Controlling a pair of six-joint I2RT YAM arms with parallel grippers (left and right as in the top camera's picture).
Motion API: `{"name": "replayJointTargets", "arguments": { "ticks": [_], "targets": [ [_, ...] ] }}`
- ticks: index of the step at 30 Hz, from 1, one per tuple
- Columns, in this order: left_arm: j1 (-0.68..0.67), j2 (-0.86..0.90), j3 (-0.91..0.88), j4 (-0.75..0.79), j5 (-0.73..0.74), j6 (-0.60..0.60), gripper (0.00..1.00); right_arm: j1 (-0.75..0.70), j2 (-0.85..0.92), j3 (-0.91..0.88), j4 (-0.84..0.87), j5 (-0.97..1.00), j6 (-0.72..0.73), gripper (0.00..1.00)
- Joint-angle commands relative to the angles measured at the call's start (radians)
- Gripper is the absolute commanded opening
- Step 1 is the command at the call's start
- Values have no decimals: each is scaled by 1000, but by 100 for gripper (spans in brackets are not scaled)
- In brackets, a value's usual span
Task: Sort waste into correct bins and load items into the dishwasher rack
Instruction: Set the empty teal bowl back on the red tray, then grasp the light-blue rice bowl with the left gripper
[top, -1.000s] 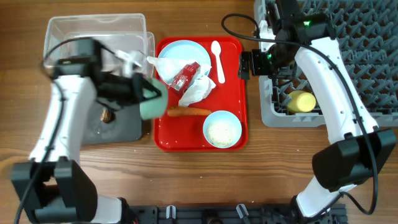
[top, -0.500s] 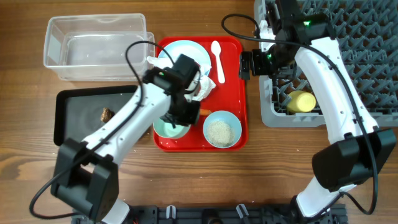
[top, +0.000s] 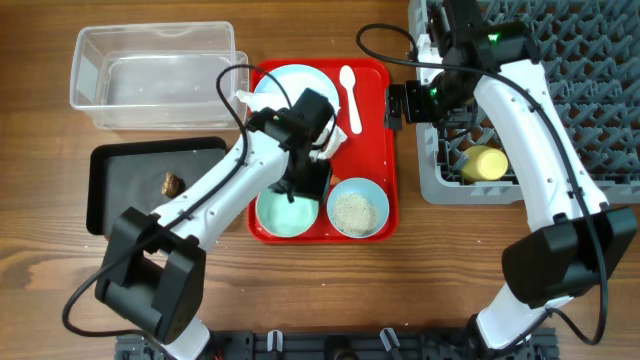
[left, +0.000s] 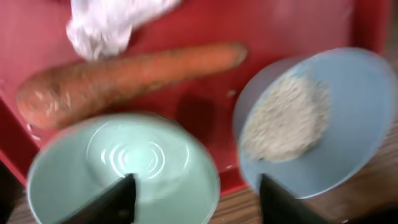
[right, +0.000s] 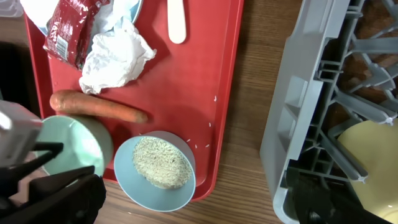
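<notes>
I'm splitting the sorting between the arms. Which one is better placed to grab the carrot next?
Left. The left gripper hangs open over the red tray, with the carrot just beyond its fingertips, beside the mint bowl. The right gripper sits by the rack, past the tray's right rim.

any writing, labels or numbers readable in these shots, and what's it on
No text can be read in any view.
red snack wrapper: it has a white printed patch, but the print is too small and blurred to read.
Nothing else shows any lettering.
</notes>
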Motion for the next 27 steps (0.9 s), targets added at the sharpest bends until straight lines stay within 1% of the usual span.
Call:
{"name": "replayJointTargets", "arguments": {
  "ticks": [1, 3, 5, 8, 11, 13, 16, 20, 21, 22, 23, 25, 26, 27],
  "targets": [
    [1, 2, 82, 79, 32, 45, 70, 1, 2, -2, 2, 18, -13, 99],
    [-8, 14, 82, 138, 39, 89, 73, 1, 2, -2, 4, 18, -14, 99],
    [-18, 35, 82, 167, 39, 136, 74, 1, 2, -2, 5, 21, -14, 99],
    [-27, 68, 82, 169, 40, 183, 75, -3, 2, -2, 11, 26, -14, 99],
    [-53, 84, 82, 166, 71, 232, 75, -14, 2, -2, 26, 26, -14, 99],
    [-92, 80, 82, 166, 93, 246, 75, -30, 2, -2, 32, 26, -15, 99],
    [-195, 80, 85, 165, 92, 244, 74, -55, 2, -2, 34, 25, -27, 99],
    [-290, 80, 96, 164, 90, 161, 74, -59, 2, -2, 35, 26, -37, 99],
    [-309, 80, 96, 161, 74, 129, 73, -59, 2, -2, 40, 25, -37, 99],
    [-331, 80, 96, 161, 28, 70, 72, -59, 2, -2, 47, 25, -37, 99],
    [-345, 83, 96, 161, -5, 36, 72, -59, 2, -2, 50, 26, -37, 99],
    [-377, 101, 96, 151, -131, -53, 63, -59, 2, -2, 56, 26, -36, 99],
    [-384, 113, 96, 145, -162, -78, 57, -59, 2, -2, 56, 26, -37, 99],
    [-393, 130, 95, 142, -172, -90, 56, -59, 2, -2, 55, 29, -37, 99]
  ]
}}
